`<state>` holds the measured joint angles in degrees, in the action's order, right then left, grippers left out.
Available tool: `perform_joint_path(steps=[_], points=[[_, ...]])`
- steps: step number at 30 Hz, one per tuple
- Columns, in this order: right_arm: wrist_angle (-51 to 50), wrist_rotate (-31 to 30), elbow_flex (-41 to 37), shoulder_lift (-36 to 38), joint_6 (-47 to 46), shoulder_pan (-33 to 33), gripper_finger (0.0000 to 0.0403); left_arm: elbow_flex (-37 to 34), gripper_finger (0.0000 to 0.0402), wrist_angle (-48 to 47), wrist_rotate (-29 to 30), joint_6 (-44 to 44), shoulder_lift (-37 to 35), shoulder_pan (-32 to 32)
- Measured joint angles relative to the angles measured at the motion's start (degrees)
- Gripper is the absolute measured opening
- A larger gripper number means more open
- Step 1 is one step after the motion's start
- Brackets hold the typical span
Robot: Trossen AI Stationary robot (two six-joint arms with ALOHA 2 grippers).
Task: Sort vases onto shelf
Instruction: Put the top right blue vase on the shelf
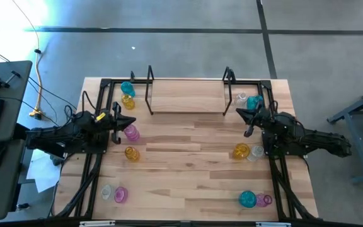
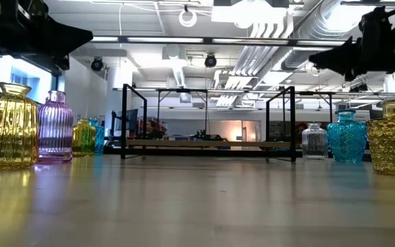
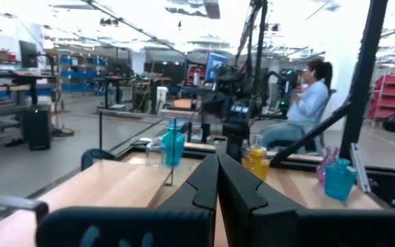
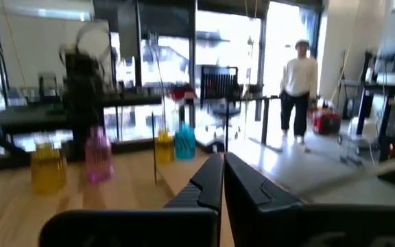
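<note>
The left gripper (image 1: 133,122) hangs above the table's left side with its fingers pressed together, holding nothing; the right gripper (image 1: 238,112) hangs over the right side, also closed and empty.

Nearest the front edge, a clear vase (image 1: 107,191) and a pink vase (image 1: 120,195) sit together at the left, and a blue vase (image 1: 247,199) with a small pink one (image 1: 266,200) at the right. Farther in, a yellow vase (image 1: 132,152) stands left of centre with a pink vase (image 1: 131,132) just behind it, under the left gripper. On the right, an amber vase (image 1: 241,151) stands beside a clear one (image 1: 256,152).

At the far end the shelf (image 1: 188,98) lies bare between its black posts. A blue vase (image 1: 127,87) and a yellow one (image 1: 128,101) stand just left of it, a clear vase (image 1: 241,98) and a blue one (image 1: 254,101) just right.

Beyond the table, one person (image 3: 306,103) sits and another (image 4: 298,86) stands in the room.
</note>
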<state>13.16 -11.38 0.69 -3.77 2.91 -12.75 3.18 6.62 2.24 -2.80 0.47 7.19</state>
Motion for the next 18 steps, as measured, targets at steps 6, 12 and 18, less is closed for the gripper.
perform_joint_path(steps=[6,12,18], points=[[4.99,-3.82,0.02,0.0,0.46,0.0,0.0,0.0,0.0001,-3.61,0.04,-0.61,0.0,0.67],[-1.5,-19.06,4.12,-0.02,1.64,0.0,0.0005,0.0,0.0001,-5.89,0.15,-2.05,0.0,0.67],[-13.58,-29.73,9.63,-0.02,-1.73,0.0,0.006,-0.82,0.0001,-5.0,0.15,-2.65,-0.02,0.67]])
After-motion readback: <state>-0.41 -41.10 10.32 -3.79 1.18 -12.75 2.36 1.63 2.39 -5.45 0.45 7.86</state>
